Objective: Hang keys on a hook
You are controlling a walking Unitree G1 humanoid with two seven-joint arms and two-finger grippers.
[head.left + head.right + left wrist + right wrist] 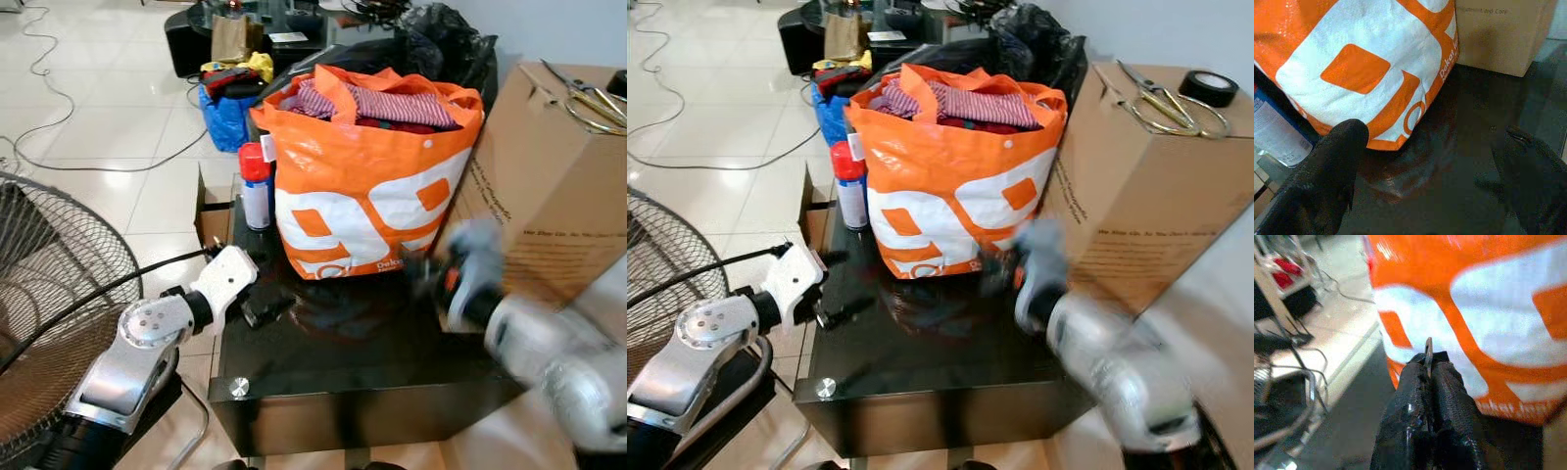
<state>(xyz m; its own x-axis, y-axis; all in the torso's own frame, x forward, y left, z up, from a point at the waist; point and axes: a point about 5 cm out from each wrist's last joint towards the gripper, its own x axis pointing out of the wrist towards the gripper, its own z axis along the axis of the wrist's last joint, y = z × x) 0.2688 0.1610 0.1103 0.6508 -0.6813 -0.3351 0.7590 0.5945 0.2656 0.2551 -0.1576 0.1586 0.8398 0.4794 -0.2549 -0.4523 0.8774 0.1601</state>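
Note:
My right gripper (1430, 369) is shut, and a thin flat metal piece (1428, 352), seemingly a key, sticks out between its fingertips. In the eye views this gripper (428, 271) is motion-blurred, well above the black glossy table (372, 362) just in front of the orange-and-white bag (362, 186). My left gripper (266, 305) hovers open over the table's left part, near the bag's lower left corner. In the left wrist view its two black fingers (1327, 171) stand wide apart with nothing between them.
A spray can (256, 186) with a red cap stands left of the bag. A cardboard box (558, 196) with scissors (588, 98) and a tape roll (1215, 86) on top stands to the right. A floor fan (49, 313) is close on my left; cables cross the tiled floor.

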